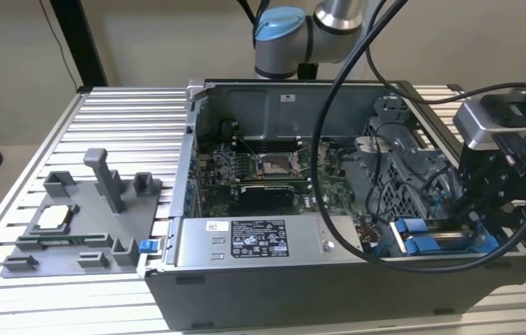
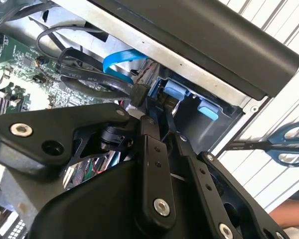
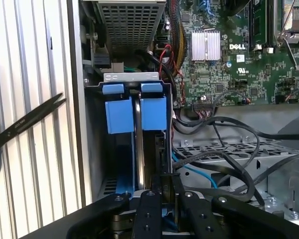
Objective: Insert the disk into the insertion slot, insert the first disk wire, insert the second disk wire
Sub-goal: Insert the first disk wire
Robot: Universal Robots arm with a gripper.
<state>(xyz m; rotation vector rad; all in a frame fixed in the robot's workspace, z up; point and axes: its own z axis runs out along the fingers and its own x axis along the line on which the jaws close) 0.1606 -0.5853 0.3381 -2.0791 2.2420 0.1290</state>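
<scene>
The disk (image 3: pixel 137 154) stands edge-on inside the insertion slot (image 3: pixel 132 77), apparently seated, while the gripper (image 3: pixel 163 185) pinches a black wire connector (image 2: pixel 138 93) beside it, wire seating unconfirmed.

The silver disk (image 3: pixel 137 149) stands on edge inside the grey-metal insertion slot (image 3: pixel 132 77), between its 2 blue tabs.

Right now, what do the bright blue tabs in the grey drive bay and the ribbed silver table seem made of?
Bright blue tabs: probably matte moulded plastic, evenly coloured. Ribbed silver table: likely aluminium profiles, given its soft metallic sheen.
</scene>
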